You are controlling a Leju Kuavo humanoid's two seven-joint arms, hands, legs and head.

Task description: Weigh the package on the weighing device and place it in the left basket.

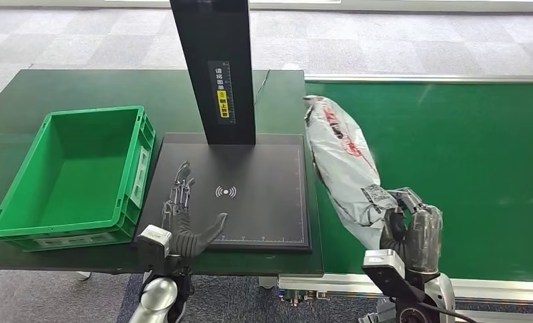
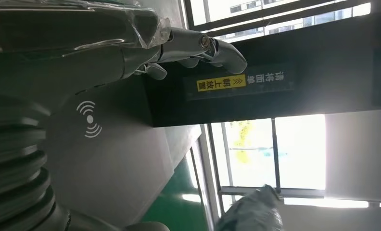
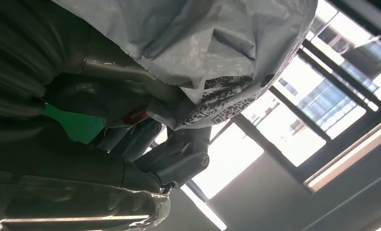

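A long grey plastic package [image 1: 341, 161] with red print is held up above the green belt [image 1: 452, 148], just right of the black weighing plate [image 1: 250, 195]. My right hand [image 1: 412, 225] grips its near end; in the right wrist view the package [image 3: 203, 43] with its printed label sits against the fingers [image 3: 174, 154]. My left hand [image 1: 183, 215] hovers open over the plate's near left part, fingers apart and holding nothing; the left wrist view has its fingers [image 2: 193, 45] before the scale's black column [image 2: 285, 91]. The green basket [image 1: 31, 171] stands left of the plate.
The black column [image 1: 217, 67] rises from the back of the weighing plate. The basket holds nothing. The dark table's front edge [image 1: 183, 266] runs close to both hands. The package's far end [image 2: 251, 211] appears in the left wrist view.
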